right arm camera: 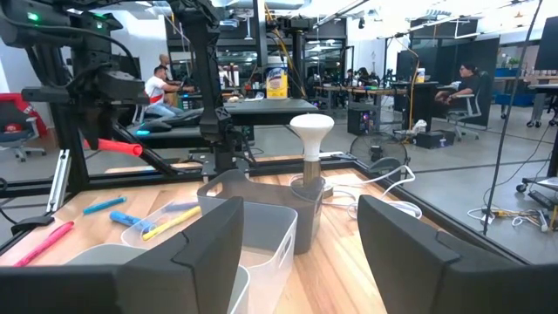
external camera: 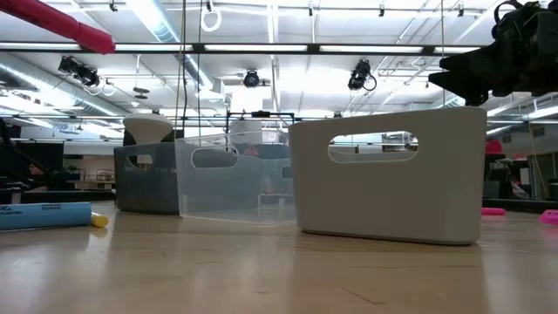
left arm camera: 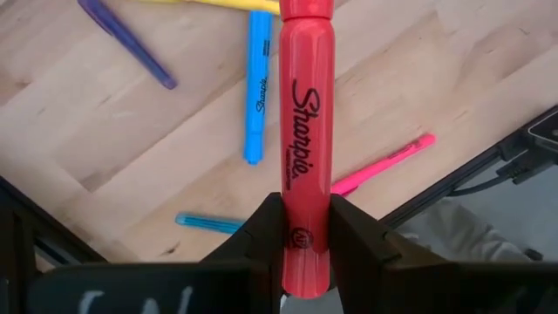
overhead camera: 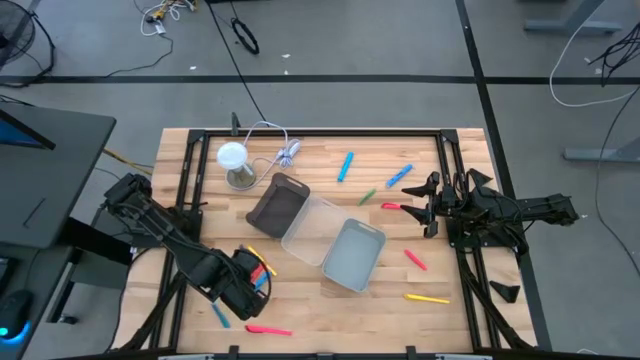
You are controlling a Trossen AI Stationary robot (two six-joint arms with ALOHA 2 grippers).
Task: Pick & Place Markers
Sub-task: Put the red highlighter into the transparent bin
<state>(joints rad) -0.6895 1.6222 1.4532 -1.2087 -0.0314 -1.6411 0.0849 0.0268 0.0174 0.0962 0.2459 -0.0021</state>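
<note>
My left gripper point(overhead camera: 256, 277) hangs over the table's near left part, shut on a red marker point(left arm camera: 305, 113), which also shows high in the low view as a red marker point(external camera: 57, 22). Below it on the wood lie blue point(left arm camera: 255, 87), purple point(left arm camera: 126, 44) and pink point(left arm camera: 384, 164) markers. More markers lie scattered: blue point(overhead camera: 345, 166), green point(overhead camera: 368, 197), red point(overhead camera: 415, 260), yellow point(overhead camera: 427, 298). My right gripper point(overhead camera: 428, 205) waits open at the right edge, pointing level, with nothing between its fingers point(right arm camera: 218, 253). My left gripper pinches the red marker near one end point(left arm camera: 303, 228) between its two fingers point(left arm camera: 261, 231). The fingers come from above, pointing down, and lie across the marker. The marker is lifted clear of the table, roughly level, and most of its length sticks out to one side.
Three bins stand in a slanting row mid-table: dark grey point(overhead camera: 277, 205), clear point(overhead camera: 310, 228), pale grey point(overhead camera: 353, 255). A white round-topped lamp point(overhead camera: 233, 157) and a white cable bundle point(overhead camera: 287, 153) are at the far left. People sit in the room beyond.
</note>
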